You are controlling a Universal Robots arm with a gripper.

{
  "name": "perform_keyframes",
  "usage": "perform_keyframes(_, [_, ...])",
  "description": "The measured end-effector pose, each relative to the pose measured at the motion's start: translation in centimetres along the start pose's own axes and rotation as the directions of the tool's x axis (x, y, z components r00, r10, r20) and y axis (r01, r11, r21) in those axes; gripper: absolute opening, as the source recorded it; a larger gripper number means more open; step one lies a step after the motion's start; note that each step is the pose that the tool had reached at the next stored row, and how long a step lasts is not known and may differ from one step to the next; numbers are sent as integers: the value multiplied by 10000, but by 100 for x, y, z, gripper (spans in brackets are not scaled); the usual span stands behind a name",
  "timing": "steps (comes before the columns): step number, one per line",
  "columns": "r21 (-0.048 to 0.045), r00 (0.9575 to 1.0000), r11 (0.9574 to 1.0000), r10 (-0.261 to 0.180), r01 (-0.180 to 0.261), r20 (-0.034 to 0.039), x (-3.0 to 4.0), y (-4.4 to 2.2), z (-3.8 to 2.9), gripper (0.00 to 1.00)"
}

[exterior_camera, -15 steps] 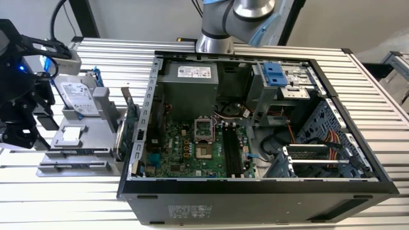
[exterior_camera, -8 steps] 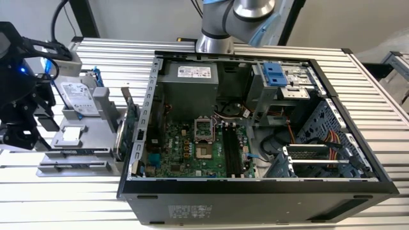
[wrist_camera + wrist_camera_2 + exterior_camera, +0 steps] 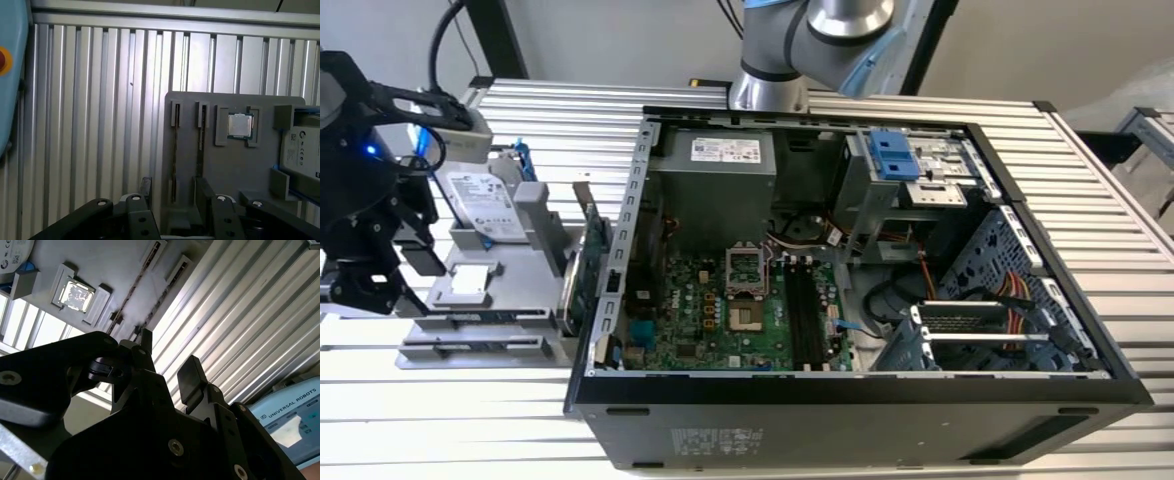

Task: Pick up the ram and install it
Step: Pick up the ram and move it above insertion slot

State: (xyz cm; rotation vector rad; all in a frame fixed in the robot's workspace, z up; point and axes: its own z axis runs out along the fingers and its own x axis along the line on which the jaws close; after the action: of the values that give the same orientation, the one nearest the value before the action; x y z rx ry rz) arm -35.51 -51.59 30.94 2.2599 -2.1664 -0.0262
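**Gripper over holder, ram not yet picked**

Your gripper (image 3: 173, 182) hangs wide open with nothing in it, above the grey holder (image 3: 235, 170). You see the ram (image 3: 174, 150) standing on edge in a holder slot, in line with the gap between the fingers. Beyond it sit the CPU (image 3: 240, 125), then the drive (image 3: 300, 150). The open case (image 3: 854, 400) lies toward the exterior view's right of the holder.

Robotics lab; ribbed aluminium bench (image 3: 560, 105), opened computer case (image 3: 854, 425), grey parts fixture (image 3: 507, 262)
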Motion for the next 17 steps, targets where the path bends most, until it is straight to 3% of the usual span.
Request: perform_keyframes(17, [-1, 10000, 10000, 0, 0, -1, -44, -2, 119, 100])
